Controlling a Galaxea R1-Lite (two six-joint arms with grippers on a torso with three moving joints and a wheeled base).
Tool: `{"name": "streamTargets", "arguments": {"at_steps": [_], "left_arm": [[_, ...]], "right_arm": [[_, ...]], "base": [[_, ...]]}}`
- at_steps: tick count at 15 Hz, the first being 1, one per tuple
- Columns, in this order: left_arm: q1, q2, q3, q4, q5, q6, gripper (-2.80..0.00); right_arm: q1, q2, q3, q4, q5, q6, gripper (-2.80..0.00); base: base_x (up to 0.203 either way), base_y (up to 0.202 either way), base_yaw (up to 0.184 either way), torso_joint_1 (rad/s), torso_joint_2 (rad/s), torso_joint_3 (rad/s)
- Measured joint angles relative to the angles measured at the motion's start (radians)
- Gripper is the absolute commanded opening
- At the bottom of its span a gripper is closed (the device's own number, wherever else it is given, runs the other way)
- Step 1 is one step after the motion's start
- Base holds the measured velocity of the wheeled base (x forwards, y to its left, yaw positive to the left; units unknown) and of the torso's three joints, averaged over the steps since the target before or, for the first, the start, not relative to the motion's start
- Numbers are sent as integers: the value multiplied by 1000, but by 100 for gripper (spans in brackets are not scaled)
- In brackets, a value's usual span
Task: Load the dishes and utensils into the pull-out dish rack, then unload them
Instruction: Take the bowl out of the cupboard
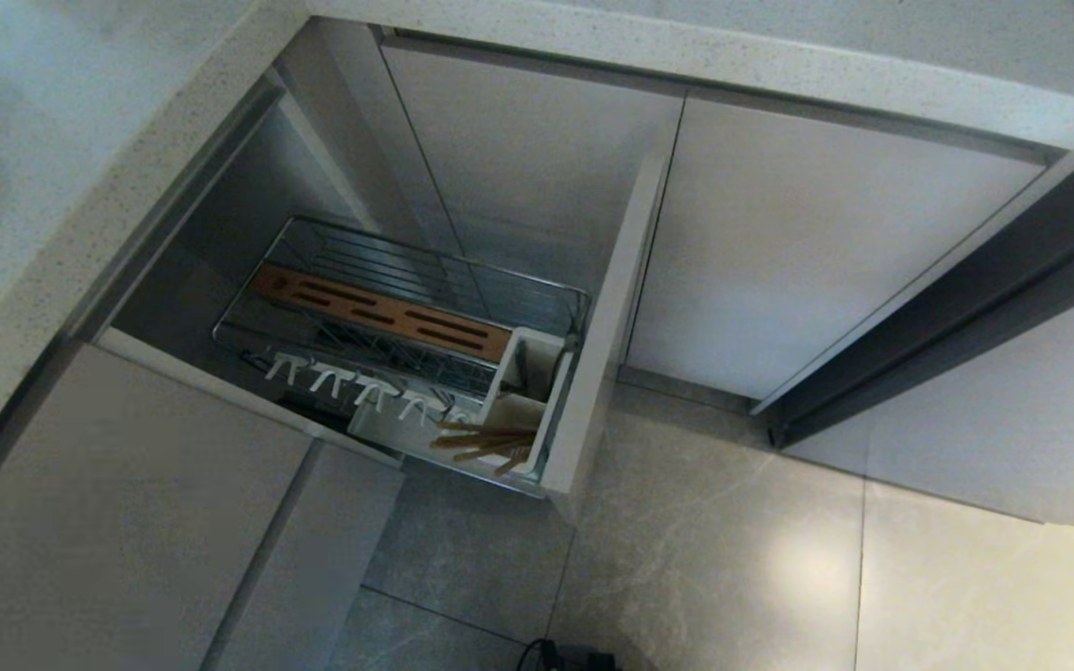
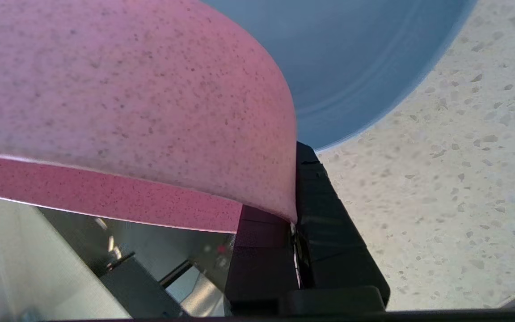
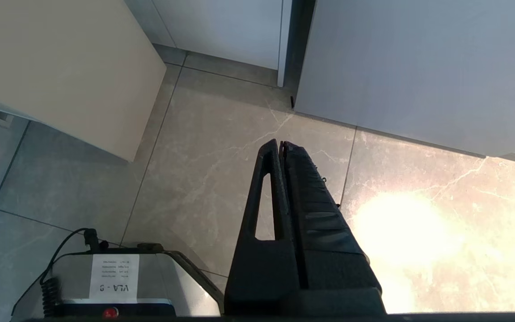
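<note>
Left wrist view: the left gripper is clamped on the pink bowl's rim, blue plate just beyond its fingertips. Chopsticks sit in the rack's caddy; the dishes aren't racked yet. Right gripper hangs closed, empty.

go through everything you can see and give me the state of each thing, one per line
Dish rack: pulled out.
Chopsticks: in the rack's white caddy.
Pink bowl: gripped by its rim in the left tool.
Blue plate: lying on the speckled counter.
Right tool: shut, empty, above the floor.
</note>
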Motion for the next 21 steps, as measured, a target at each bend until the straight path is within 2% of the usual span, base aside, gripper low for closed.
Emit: {"name": "streamTargets", "arguments": {"at_steps": [6, 10, 20, 21], "left_arm": [[-5, 28, 1, -8, -68, -21, -280], [-5, 48, -1, -25, -81, -50, -280], [-8, 63, -1, -63, -83, -72, -280], [-8, 63, -1, -65, -82, -72, 0]], "right_arm": [[0, 0, 0, 0, 0, 0, -280], [0, 0, 0, 0, 0, 0, -280], [0, 0, 0, 0, 0, 0, -280], [0, 0, 0, 0, 0, 0, -280]], "base": [[0, 0, 0, 0, 0, 0], [0, 0, 0, 0, 0, 0], [0, 0, 0, 0, 0, 0], [0, 0, 0, 0, 0, 0]]}}
